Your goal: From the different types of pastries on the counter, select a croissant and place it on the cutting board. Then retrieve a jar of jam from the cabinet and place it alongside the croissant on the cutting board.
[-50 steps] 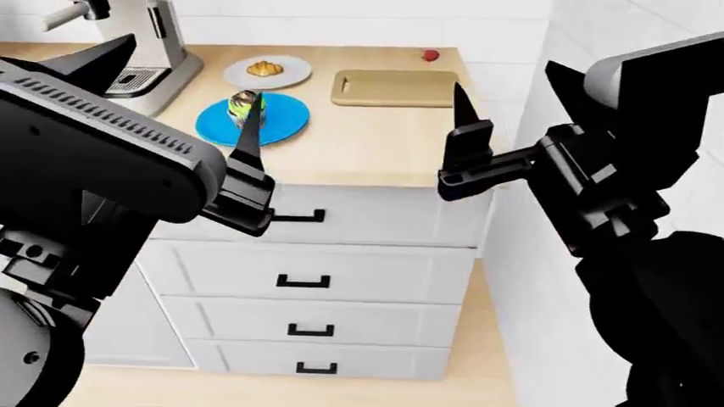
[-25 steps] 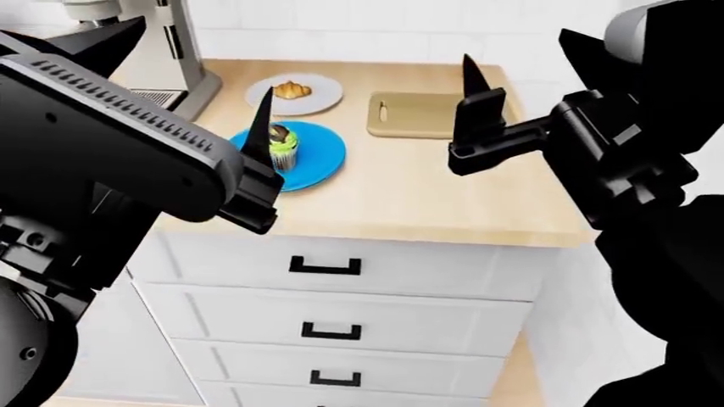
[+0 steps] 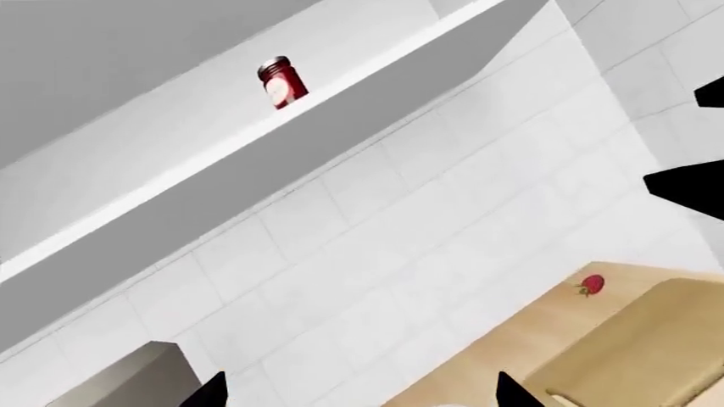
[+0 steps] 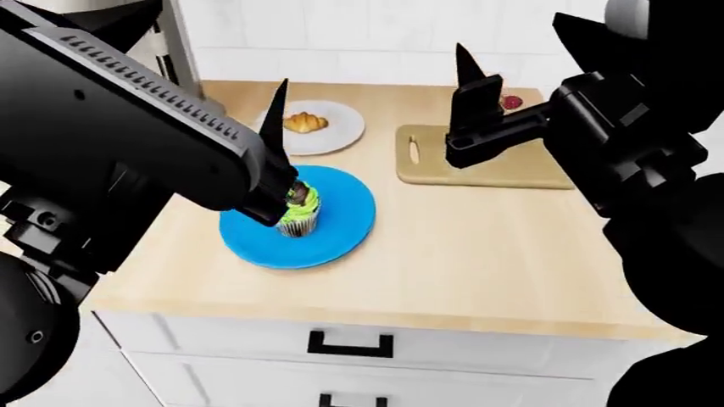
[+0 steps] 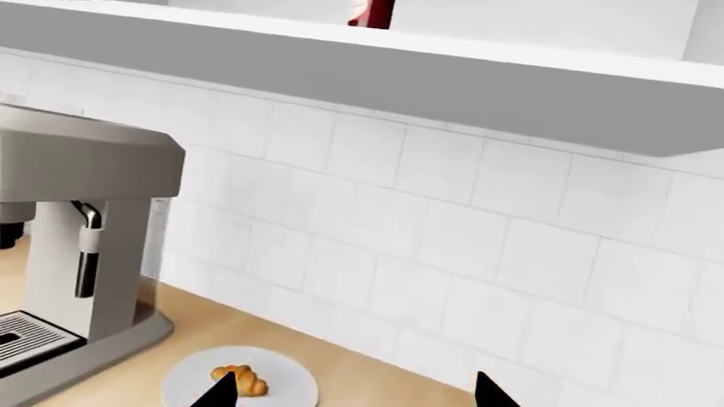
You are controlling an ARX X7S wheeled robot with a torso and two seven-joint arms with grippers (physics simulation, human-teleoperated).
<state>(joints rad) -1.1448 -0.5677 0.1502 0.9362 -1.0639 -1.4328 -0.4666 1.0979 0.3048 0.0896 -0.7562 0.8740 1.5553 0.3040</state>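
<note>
The golden-brown croissant lies on a round white plate at the back of the counter; it also shows in the right wrist view. The cupcake stands on a round blue plate. The tan cutting board lies at the back right and shows in the left wrist view. The jar of jam stands on the open cabinet shelf. My left gripper is open and empty above the blue plate. My right gripper is open and empty above the board.
A small red strawberry lies behind the board, also seen in the left wrist view. A coffee machine stands at the back left. White tiled wall rises behind the counter. Drawers with black handles sit below the counter edge.
The view has closed in on the counter and shifted left; plates and board now sit lower and larger in the head view. Both grippers stay open and empty.
</note>
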